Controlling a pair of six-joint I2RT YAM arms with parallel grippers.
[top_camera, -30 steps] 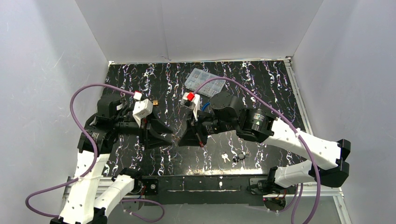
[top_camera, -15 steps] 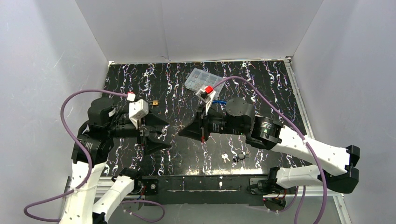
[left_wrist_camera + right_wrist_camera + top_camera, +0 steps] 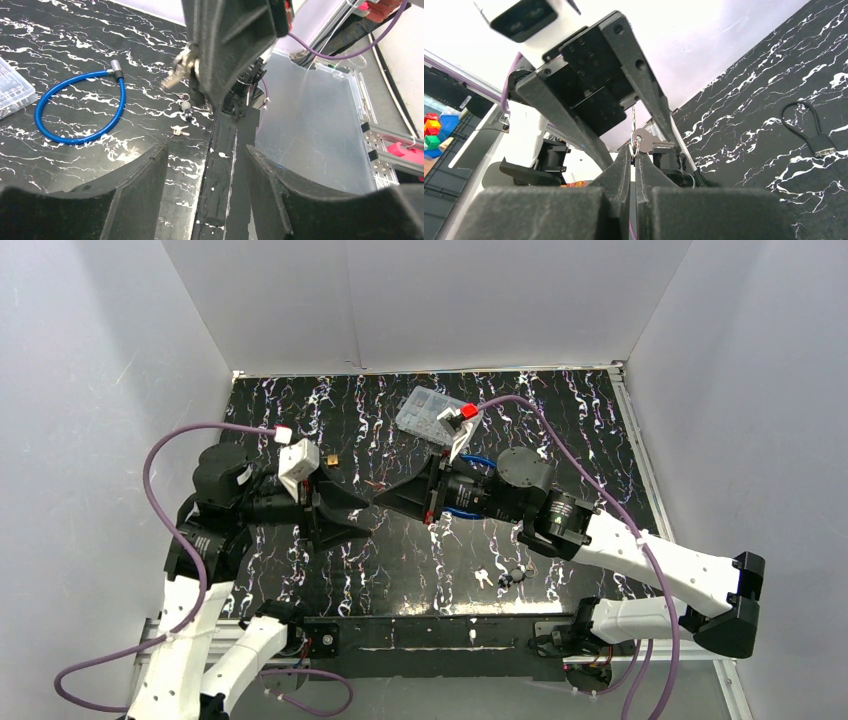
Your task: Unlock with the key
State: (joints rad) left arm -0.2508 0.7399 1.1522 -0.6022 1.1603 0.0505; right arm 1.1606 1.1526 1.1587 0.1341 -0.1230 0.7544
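My right gripper (image 3: pixel 380 502) points left and is shut on a silver key (image 3: pixel 645 141) by its ring; the key sticks out past the fingertips (image 3: pixel 626 156). The left wrist view shows that key (image 3: pixel 181 66) hanging at the right gripper's tip. My left gripper (image 3: pixel 360 517) is open and empty, facing the right gripper with a small gap between them; its jaws (image 3: pixel 205 150) stand wide apart. A blue cable lock (image 3: pixel 75 107) lies on the table, partly under the right arm (image 3: pixel 476 459). A small lock with a black cable loop (image 3: pixel 813 134) lies on the table.
A clear parts box (image 3: pixel 428 410) sits at the back. Loose small keys (image 3: pixel 485 578) and a small black item (image 3: pixel 515 574) lie near the front rail (image 3: pixel 430 632). A small brass piece (image 3: pixel 333 458) lies by the left arm. White walls enclose the table.
My right gripper has risen and swung toward the back with the key, its wrist moving right. My left gripper has shifted slightly back and stays open.
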